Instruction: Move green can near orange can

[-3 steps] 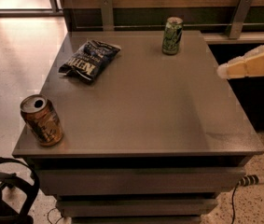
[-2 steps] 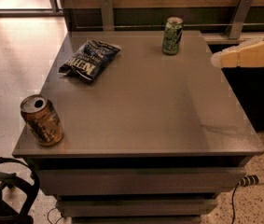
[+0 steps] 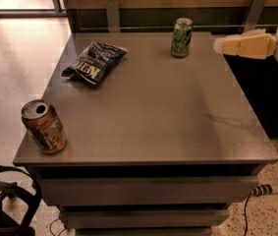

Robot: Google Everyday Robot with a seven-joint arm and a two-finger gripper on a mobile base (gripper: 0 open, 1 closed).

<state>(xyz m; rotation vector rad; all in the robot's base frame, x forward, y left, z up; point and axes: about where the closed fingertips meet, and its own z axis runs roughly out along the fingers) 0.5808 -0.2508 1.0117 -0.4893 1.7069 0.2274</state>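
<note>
The green can (image 3: 181,37) stands upright near the far edge of the grey table (image 3: 153,117), right of centre. The orange can (image 3: 43,127) stands upright at the table's near left corner, its silver top showing a hole. My gripper (image 3: 220,45) is cream-coloured and reaches in from the right edge of the view. It hovers over the table's far right corner, a short way to the right of the green can and apart from it. It holds nothing that I can see.
A dark blue chip bag (image 3: 94,63) lies on the far left part of the table. A wooden wall with metal posts (image 3: 111,13) runs behind the table. Black base parts (image 3: 1,205) and cables sit on the floor at lower left.
My gripper has moved left and farther back, closer to the green can. Both cans and the bag have not moved.
</note>
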